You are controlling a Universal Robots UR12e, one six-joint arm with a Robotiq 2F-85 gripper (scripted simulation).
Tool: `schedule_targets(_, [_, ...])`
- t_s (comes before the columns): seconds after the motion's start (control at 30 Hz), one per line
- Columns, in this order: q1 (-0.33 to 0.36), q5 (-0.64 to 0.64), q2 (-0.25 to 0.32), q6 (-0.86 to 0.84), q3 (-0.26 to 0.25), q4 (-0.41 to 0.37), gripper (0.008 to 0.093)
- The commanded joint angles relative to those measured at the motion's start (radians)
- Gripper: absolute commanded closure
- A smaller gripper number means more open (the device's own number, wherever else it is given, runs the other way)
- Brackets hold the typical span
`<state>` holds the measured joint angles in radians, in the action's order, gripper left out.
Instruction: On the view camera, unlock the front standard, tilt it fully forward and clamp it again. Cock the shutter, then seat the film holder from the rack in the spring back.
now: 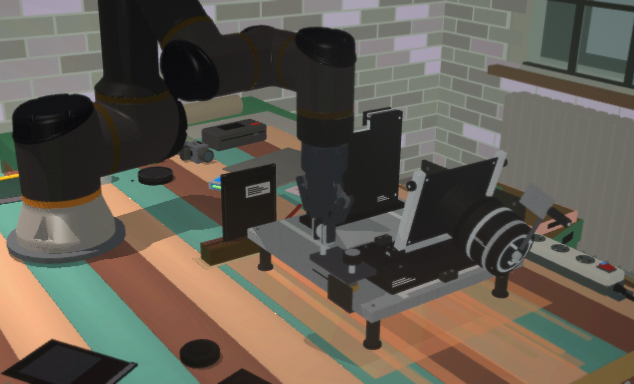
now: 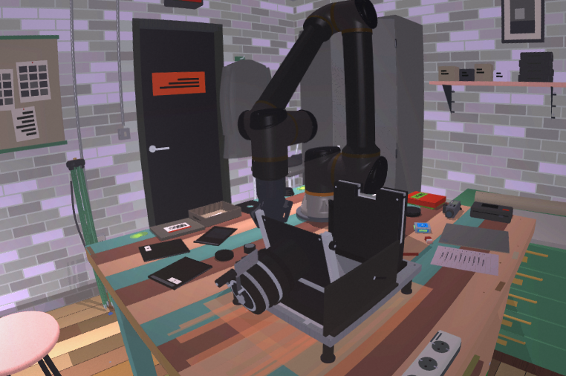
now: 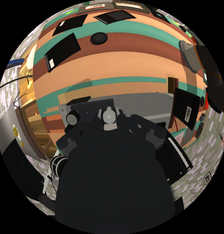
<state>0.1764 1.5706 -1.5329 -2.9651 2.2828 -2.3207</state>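
Note:
The grey clamp lever [image 1: 323, 239] [image 3: 109, 117] on the camera's base is partly hidden by my gripper [image 1: 324, 226] [image 3: 109, 119], which is closed on its upright handle. The view camera sits on a grey plate in the middle of the bench. Its front standard [image 1: 451, 200] [image 2: 292, 244] leans forward, with the lens and shutter [image 1: 498, 237] [image 2: 256, 289] at its front. The spring back [image 1: 378, 160] [image 2: 368, 221] stands upright behind my wrist. The film holder [image 1: 248, 202] [image 3: 186, 108] stands upright in its wooden rack [image 1: 221, 250], left of the plate.
The robot's base [image 1: 63, 220] stands on the bench's left side. A round black knob [image 1: 352, 257] stands next to the lever. Lens caps [image 1: 200, 352], spare holders [image 2: 179, 272] and a power strip [image 1: 576, 260] lie about the bench.

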Motion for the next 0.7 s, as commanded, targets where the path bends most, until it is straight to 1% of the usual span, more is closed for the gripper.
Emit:
schedule_targets(0.0, [0.0,0.0,0.0,0.0,-0.001,0.0,0.0724])
schedule_targets(0.47, [0.0,0.0,0.0,0.0,-0.001,0.0,0.0444])
schedule_targets(0.67, [0.0,0.0,0.0,0.0,-0.001,0.0,0.0434])
